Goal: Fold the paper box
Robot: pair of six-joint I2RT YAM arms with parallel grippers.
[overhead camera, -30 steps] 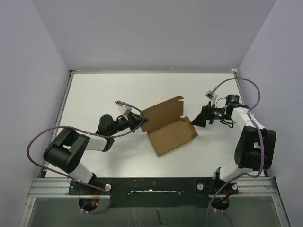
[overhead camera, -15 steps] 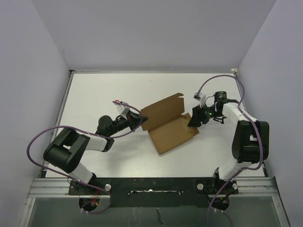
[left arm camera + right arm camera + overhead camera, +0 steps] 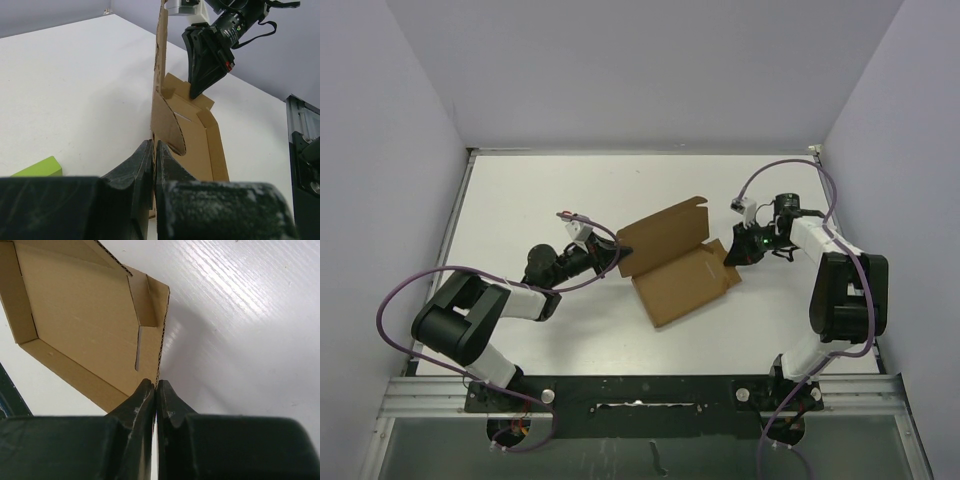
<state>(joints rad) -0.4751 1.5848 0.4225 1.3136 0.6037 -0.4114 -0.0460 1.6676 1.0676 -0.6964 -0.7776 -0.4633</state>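
Note:
The brown paper box (image 3: pixel 675 265) lies open in the middle of the table, its lid panel raised toward the back. My left gripper (image 3: pixel 618 258) is shut on the box's left edge; in the left wrist view the cardboard (image 3: pixel 197 145) runs upright between its closed fingers (image 3: pixel 154 145). My right gripper (image 3: pixel 730 255) is shut on the corrugated edge of the right side flap, which enters its fingertips (image 3: pixel 156 384) beside the box's inner floor (image 3: pixel 85 325). The left wrist view also shows the right gripper (image 3: pixel 192 92) touching the far flap.
A small yellow-green block (image 3: pixel 37 169) lies on the white table to the left of my left gripper. Grey walls enclose the table on three sides. A metal rail (image 3: pixel 640 395) carries both arm bases at the near edge.
My right gripper moved down to the box's right flap and went from wide open to shut on its edge. The left gripper and the box stayed put.

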